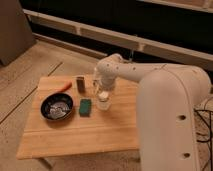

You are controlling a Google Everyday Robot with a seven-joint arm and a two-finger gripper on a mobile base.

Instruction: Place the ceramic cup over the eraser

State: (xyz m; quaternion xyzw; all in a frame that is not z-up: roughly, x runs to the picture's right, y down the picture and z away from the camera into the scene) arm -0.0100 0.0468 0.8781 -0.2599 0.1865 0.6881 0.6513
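Starting at the gripper [101, 90], I find it low over the wooden table [75, 142], directly above the ceramic cup [103, 103] and so close that the two run together on my screen. Whether it has closed on the cup or only hangs about it I cannot tell. The cup is a small pale cylinder standing at the middle of the table, just beside a flat teal-green pad [85, 107]; I cannot say whether its base rests on the wood or is a little clear of it. The eraser [80, 84], a narrow dark block standing on end, is near the far edge of the table, behind the pad and apart from the cup, with nothing between the two. An orange carrot-like piece [64, 87] lies near the eraser on its other side, and a round black bowl [56, 107] sits beyond the pad, well away from the cup. The white arm [127, 71] bends down from the robot's bulky body [172, 120], which fills the side of my view. I judge the approach from above is chosen so that the cup can be lifted straight up, carried the short way across, and lowered over the block. Since the eraser looks about as tall as the cup and stands upright, I expect the lowering to need careful centring, or the rim may knock it over.
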